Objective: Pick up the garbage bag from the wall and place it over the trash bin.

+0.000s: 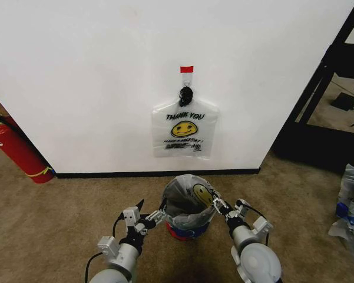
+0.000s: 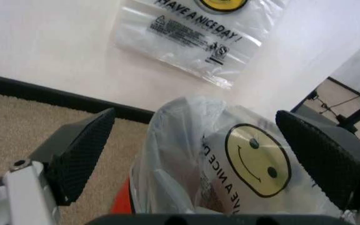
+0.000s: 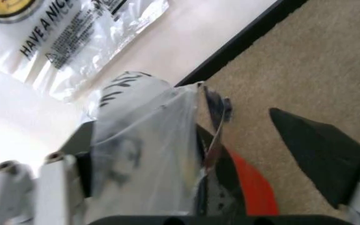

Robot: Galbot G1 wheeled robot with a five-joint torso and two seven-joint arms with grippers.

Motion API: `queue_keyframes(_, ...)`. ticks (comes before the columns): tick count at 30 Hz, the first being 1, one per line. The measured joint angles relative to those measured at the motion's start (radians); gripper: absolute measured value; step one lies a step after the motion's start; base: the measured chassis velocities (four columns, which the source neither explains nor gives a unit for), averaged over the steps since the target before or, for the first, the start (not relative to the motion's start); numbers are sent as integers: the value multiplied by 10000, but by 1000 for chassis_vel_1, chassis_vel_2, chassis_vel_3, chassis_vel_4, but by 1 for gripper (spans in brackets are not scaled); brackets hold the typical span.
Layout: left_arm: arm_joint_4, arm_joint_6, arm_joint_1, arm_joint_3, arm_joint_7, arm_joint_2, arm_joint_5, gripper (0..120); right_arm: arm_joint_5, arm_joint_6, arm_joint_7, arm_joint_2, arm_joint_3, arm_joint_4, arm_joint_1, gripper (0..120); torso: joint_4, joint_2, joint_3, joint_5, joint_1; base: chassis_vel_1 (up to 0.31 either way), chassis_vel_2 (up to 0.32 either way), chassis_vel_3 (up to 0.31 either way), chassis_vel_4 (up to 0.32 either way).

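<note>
A white garbage bag (image 1: 184, 130) with a yellow smiley and "THANK YOU" print hangs on the wall (image 1: 76, 71) from a black hook (image 1: 186, 94) under red tape (image 1: 187, 69). Below it, a second smiley bag (image 1: 191, 200) lines the trash bin (image 1: 182, 231), spread over the rim. My left gripper (image 1: 155, 217) is at the bin's left side, open, with the bag (image 2: 249, 159) between its fingers (image 2: 80, 150). My right gripper (image 1: 221, 207) is at the bin's right rim, open. Bag film (image 3: 142, 145) drapes over one of its fingers, and the bin's red base (image 3: 252, 187) shows between them.
A red fire extinguisher (image 1: 17, 147) leans at the wall on the left. A black shelf frame (image 1: 324, 76) stands at the right, with a clear sack of bottles (image 1: 350, 206) on the carpet nearby. A black baseboard (image 1: 106, 174) runs behind the bin.
</note>
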Motion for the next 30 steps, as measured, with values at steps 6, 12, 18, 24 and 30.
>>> queue_keyframes(6,-70,-21,285,53,23,-42,290,100,-1115,453,-403,20,19,-593,19,100,1,0,0,0,0,0,0,0,0)
queue_keyframes(12,-187,-50,504,-15,36,-58,438,100,-3188,2521,-2333,-103,74,-1768,-45,100,1,0,0,0,0,0,0,0,0)
queue_keyframes(18,-335,-29,604,-51,36,-4,528,100,-6210,5216,-5039,-295,547,-3786,230,100,0,0,0,0,0,0,0,0,0)
queue_keyframes(24,-372,-6,678,-35,43,-44,626,100,-5584,6219,-6975,-270,695,-4238,340,100,2,0,-1,0,0,0,0,0,0)
queue_keyframes(30,-372,2,684,-5,55,-110,682,100,-3631,5773,-7429,-181,629,-4059,413,100,2,0,0,-2,0,0,0,0,0)
